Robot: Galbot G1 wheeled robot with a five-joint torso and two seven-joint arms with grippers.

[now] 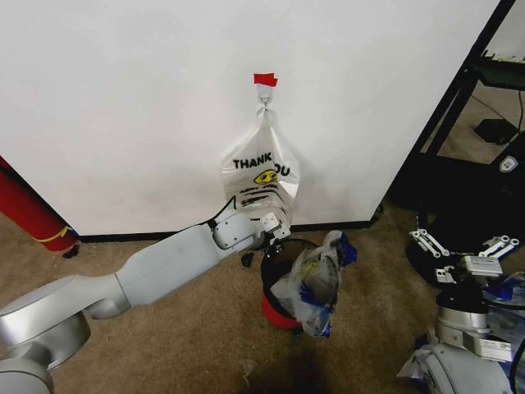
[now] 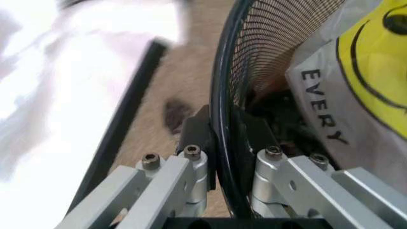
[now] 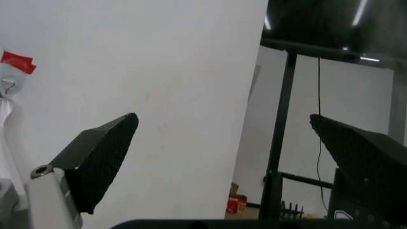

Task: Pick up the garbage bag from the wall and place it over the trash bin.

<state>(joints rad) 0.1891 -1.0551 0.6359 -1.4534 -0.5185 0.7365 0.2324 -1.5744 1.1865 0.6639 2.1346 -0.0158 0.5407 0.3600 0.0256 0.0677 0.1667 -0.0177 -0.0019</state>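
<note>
The trash bin [image 1: 277, 310], with dark mesh walls and a red base, stands on the carpet below the wall hook. The garbage bag [image 1: 318, 279], crinkly white with blue strips, is draped over the bin's right side. My left gripper [image 1: 277, 235] is at the bin's far rim. In the left wrist view it [image 2: 226, 128] straddles the black rim [image 2: 220, 86], one pad outside the mesh and one inside, shut on it. The bag's yellow smiley and black lettering [image 2: 356, 90] lie just inside. My right gripper [image 1: 463, 245] hangs open and empty at the far right.
A white "THANK YOU" smiley bag [image 1: 261, 174] hangs from a hook under red tape [image 1: 265, 80] on the wall. A red cylinder [image 1: 29, 209] leans at the left. A black rack [image 1: 459, 107] stands at the right, and more blue-and-white plastic [image 1: 504, 291] lies beside my right arm.
</note>
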